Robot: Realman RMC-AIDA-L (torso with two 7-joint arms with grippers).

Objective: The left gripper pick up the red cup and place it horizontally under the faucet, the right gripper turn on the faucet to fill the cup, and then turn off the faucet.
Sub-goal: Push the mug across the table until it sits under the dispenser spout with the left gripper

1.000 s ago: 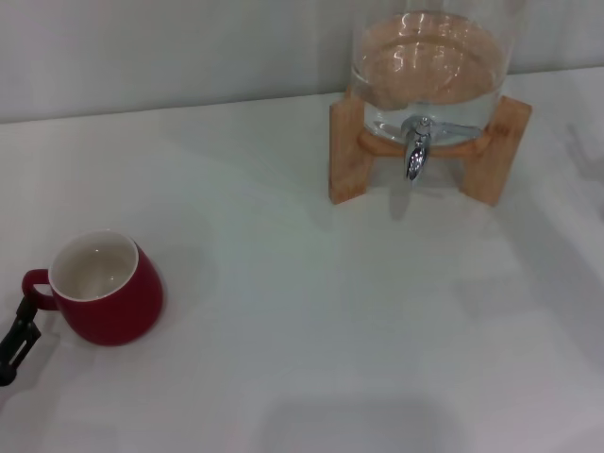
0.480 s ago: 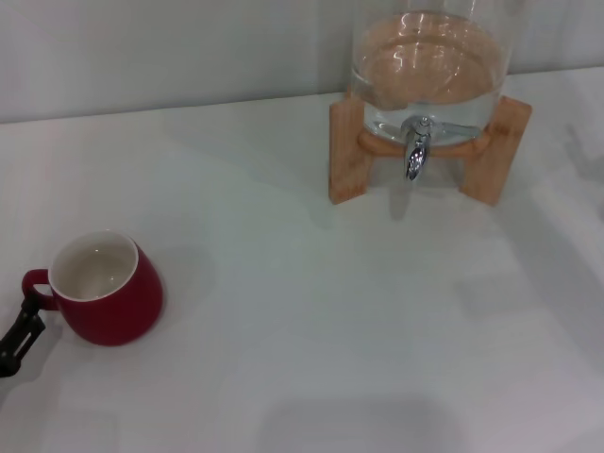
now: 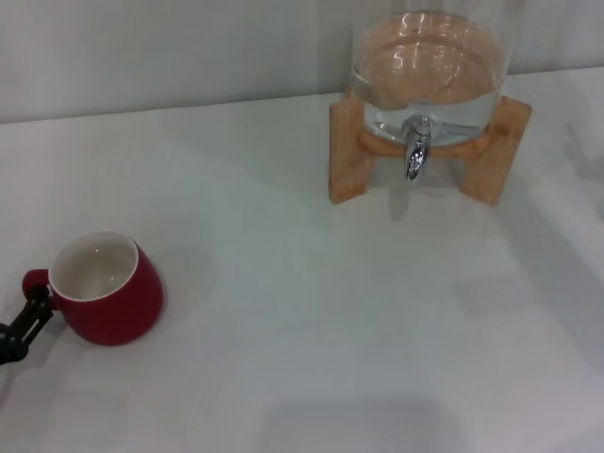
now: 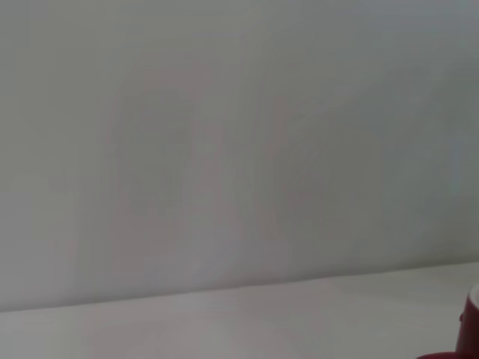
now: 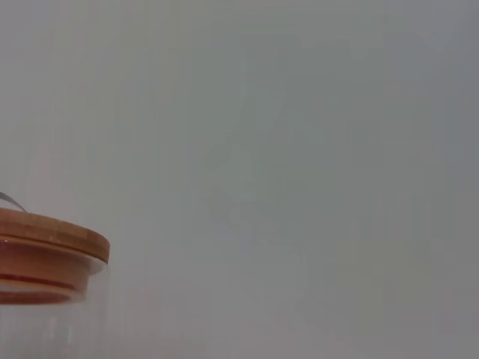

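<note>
Currently the red cup (image 3: 106, 288) stands upright on the white table (image 3: 311, 311) at the robot's near left, well apart from the faucet (image 3: 416, 149), which hangs from the glass dispenser (image 3: 429, 61) on its wooden stand (image 3: 349, 151) at the far right of centre. The left gripper (image 3: 26, 321) enters at the left edge of the head view, its dark tip at the cup's loop handle (image 3: 34, 283). Whether the tip touches the handle, and whether the fingers are spread or pressed together, cannot be told from this view.

Handling, as a judgement: the cup appears to be glazed ceramic, so rigid, moderately heavy for its size, slippery and breakable if dropped. It appears empty (white interior visible). The handle gives a positive hold. The rounded body narrows toward the rim and could slide in a pinch.

View comparison:
- The head view alone shows cup, faucet and left gripper together.
- The left wrist view shows mostly blank wall and table, with only a red sliver of the cup (image 4: 472, 318) at one edge. No fingers appear.
- The right wrist view shows the dispenser's wooden lid (image 5: 49, 250), not visible from the head. The right gripper appears in no view.
</note>
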